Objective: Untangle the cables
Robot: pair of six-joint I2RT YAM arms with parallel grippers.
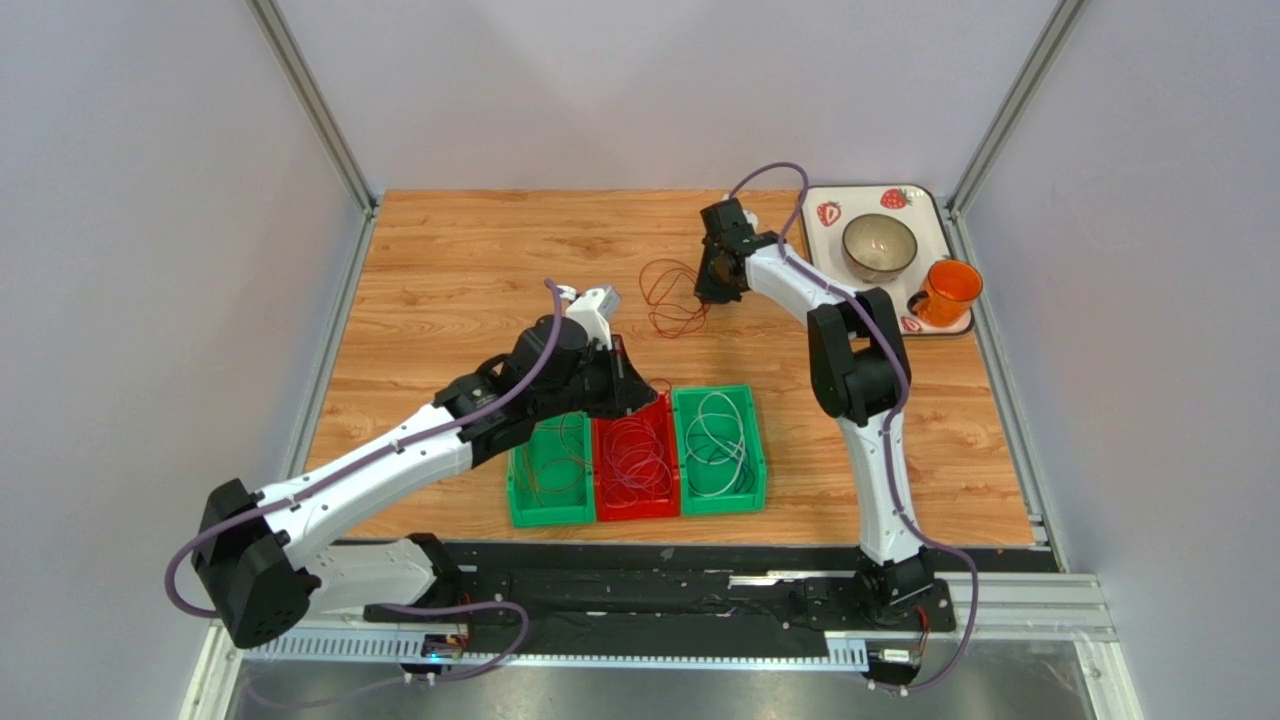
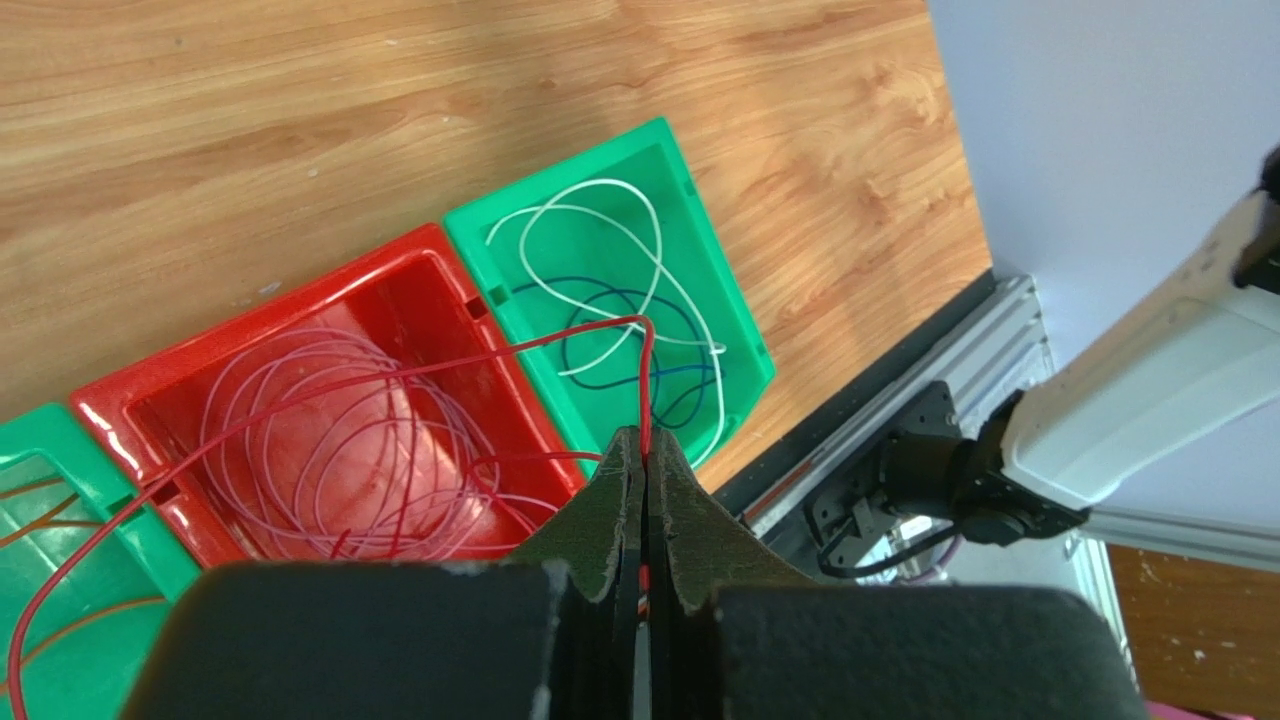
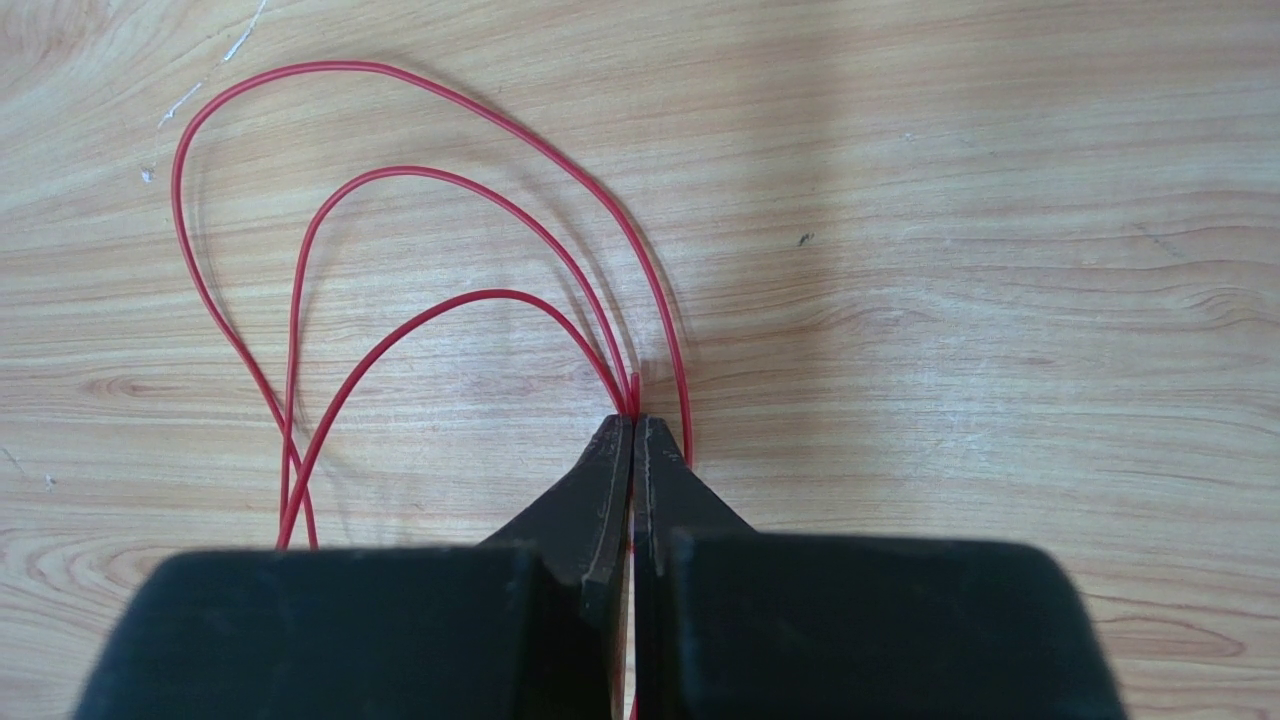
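Three bins (image 1: 637, 513) hold sorted cables (image 1: 718, 438); one red tangle (image 1: 672, 293) is left on the desk (image 1: 451, 255). Left fingers (image 2: 639, 458) pinch a red strand (image 2: 451, 365) over the red bin (image 2: 271, 312). Right fingers (image 3: 628, 443) clamp the tangle. Judged mostly done.

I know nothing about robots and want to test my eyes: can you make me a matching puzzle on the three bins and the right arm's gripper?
Things:
1 red bin
2 right green bin
3 left green bin
4 right gripper

States:
A holds white and dark loops
B shut on red loops lying on the table
C holds brown-orange loops
D holds red and pink loops

Pairs: 1-D, 2-A, 3-C, 4-B
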